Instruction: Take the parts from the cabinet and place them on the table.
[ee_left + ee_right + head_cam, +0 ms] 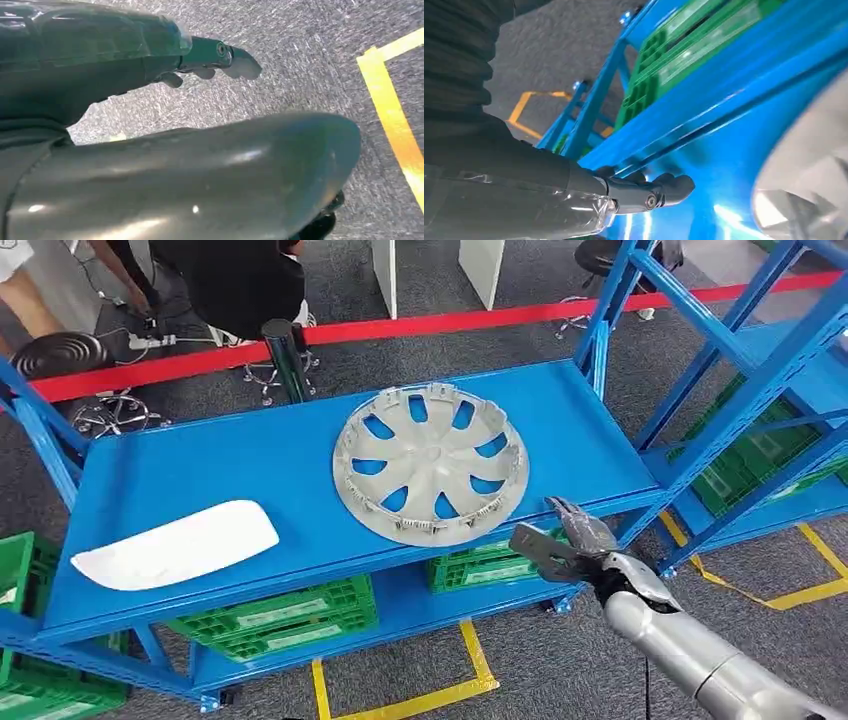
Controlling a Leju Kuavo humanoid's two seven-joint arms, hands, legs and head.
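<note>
Item: grey wheel cover (431,462), lying just beyond the right robot hand (560,540), which is hovering empty, fingers spread; should be gripping the near rim squarely.

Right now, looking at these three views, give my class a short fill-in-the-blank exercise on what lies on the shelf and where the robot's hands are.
1. The grey wheel cover lies on the top shelf, whose colour is ____.
2. Toward the shelf's other end lies a flat ____ panel.
3. The hand at the shelf's front edge beside the wheel cover is the robot's ____ hand.
4. The left hand hangs over grey floor marked with ____ tape.

Missing words: blue; white; right; yellow
</note>
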